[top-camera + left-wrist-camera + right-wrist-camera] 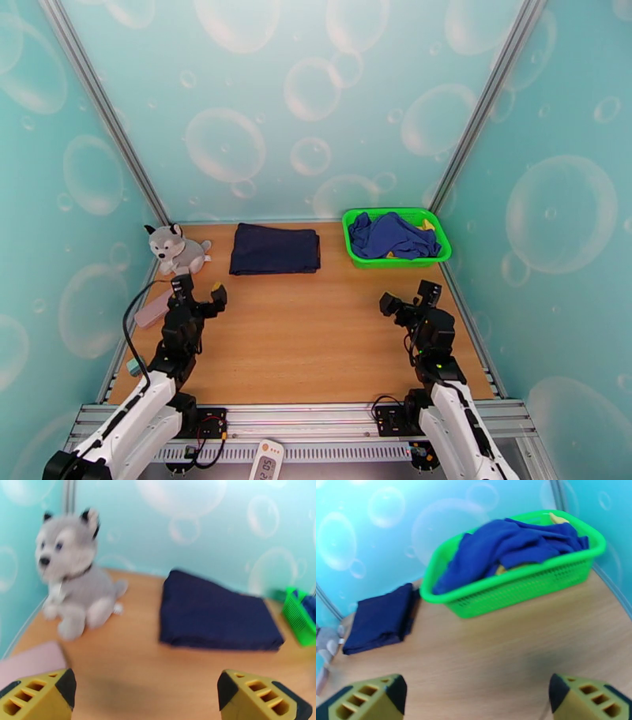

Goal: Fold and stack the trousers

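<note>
The trousers (275,249) lie folded into a flat dark navy rectangle at the back of the wooden table, left of centre. My left gripper (200,292) hovers open in front of them and to their left, nothing between its yellow fingers. In the left wrist view the trousers (217,614) sit ahead and to the right of the open gripper (146,689). My right gripper (409,298) is open too, near the right side of the table. In the right wrist view the trousers (381,618) lie far left of that gripper (478,693).
A green basket (395,259) at the back right holds a crumpled royal-blue garment (391,235) with yellow trim. A grey husky toy (175,247) sits at the back left, with a pink block (152,310) in front of it. Teal walls enclose three sides.
</note>
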Available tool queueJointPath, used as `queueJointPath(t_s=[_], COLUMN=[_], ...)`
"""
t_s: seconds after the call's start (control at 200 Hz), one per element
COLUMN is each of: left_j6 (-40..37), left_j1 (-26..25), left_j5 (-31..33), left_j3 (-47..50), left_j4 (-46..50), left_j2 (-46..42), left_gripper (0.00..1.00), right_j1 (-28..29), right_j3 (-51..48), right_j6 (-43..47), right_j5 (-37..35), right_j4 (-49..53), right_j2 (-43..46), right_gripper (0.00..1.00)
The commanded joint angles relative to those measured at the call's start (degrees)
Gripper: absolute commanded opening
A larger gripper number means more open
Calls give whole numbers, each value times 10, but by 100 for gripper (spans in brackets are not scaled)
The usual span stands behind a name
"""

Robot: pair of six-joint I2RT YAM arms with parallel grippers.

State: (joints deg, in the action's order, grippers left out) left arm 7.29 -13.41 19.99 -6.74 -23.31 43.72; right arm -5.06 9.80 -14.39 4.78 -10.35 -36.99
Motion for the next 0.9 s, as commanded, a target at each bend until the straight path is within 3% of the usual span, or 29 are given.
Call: queueJointPath(t_s=[0.0, 0.12, 0.345, 0.445, 0.61, 0.755, 0.895], left_j6=[-19, -39, -30, -34, -49, -51, -49], left_j1=[7, 20, 78, 95, 119, 131, 132], left_j5=[55, 49, -60, -86, -114, -116, -122], left_j3=[45, 64, 46, 49, 8, 48, 32], left_j4=[-123, -235, -410, -521, -512, -754, -685], left_j2=[-4, 43, 204, 276, 332, 485, 461], left_gripper=[99, 99, 100, 99, 99, 99, 99], right_j1=[-4, -5, 0, 0, 1, 6, 28], right_j3=[-39, -67, -156, -157, -148, -129, -107], right_j6=[57, 63, 49, 53, 61, 80, 111], right_j5=[-40, -36, -70, -55, -48, -28, -28], right_j4=[-97, -144, -378, -409, -468, -522, -576], right_j2=[-7, 0, -1, -31, -101, -181, -256], right_gripper=[99, 99, 99, 99, 99, 99, 99])
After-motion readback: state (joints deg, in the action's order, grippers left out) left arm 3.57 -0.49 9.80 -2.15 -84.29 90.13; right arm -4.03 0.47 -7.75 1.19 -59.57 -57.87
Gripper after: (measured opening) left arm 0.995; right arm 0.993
